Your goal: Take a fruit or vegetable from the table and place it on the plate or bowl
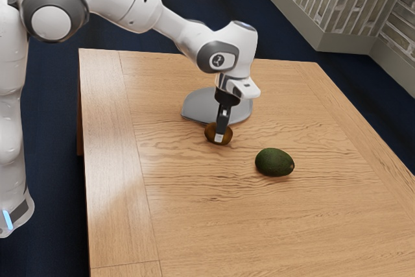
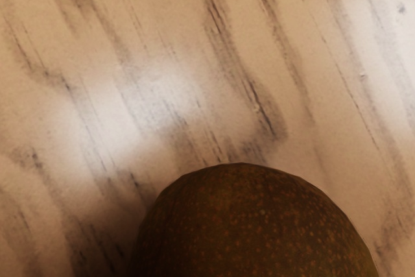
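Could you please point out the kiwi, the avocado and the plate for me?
kiwi [image 1: 212,135], exterior view, on its brown skin.
avocado [image 1: 274,162], exterior view, on the middle of its green skin.
plate [image 1: 196,106], exterior view, on its bare grey surface.

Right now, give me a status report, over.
Gripper down on the brown fruit, grip unclear. Fruit on the table, beside the grey plate. Avocado sits apart, not in the way.

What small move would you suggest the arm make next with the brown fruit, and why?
Probably a short lift straight up, provided the grip holds: the gripper is down at the brown fruit, which seems to rest on the table right beside the grey plate.
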Controlling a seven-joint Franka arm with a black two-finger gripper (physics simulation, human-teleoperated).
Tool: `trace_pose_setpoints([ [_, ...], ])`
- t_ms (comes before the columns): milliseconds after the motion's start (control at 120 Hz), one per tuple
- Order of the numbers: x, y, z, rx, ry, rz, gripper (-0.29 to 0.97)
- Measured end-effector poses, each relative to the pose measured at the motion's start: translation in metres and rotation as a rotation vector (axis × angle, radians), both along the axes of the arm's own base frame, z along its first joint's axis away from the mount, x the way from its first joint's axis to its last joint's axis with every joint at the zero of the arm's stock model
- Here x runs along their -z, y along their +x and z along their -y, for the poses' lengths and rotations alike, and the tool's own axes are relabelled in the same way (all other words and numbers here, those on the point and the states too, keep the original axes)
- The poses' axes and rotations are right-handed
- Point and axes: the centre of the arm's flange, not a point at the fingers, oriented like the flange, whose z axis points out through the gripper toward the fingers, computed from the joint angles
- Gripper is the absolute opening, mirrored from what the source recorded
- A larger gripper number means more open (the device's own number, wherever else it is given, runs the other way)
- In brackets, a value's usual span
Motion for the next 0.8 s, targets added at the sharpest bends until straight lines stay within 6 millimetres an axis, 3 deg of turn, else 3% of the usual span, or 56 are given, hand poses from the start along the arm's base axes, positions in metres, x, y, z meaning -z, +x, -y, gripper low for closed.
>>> trace_pose_setpoints([
  [142,0.002,0.001,0.0,0.003,0.001,-0.001,0.36],
  [242,-0.001,0.002,-0.001,0.005,0.006,0.005,0.27],
  [308,-0.016,0.006,-0.001,0.009,0.017,0.031,0.24],
  [392,-0.063,0.016,-0.006,0.021,0.053,0.099,0.23],
  [442,-0.087,0.016,-0.022,0.006,0.081,0.123,0.23],
  [492,-0.102,0.008,-0.057,-0.045,0.105,0.128,0.23],
  [575,-0.112,-0.011,-0.127,-0.153,0.128,0.113,0.23],
  [633,-0.112,-0.022,-0.158,-0.199,0.135,0.099,0.23],
  [700,-0.112,-0.025,-0.165,-0.207,0.137,0.088,0.23],
  [800,-0.111,-0.019,-0.143,-0.16,0.135,0.08,0.23],
])
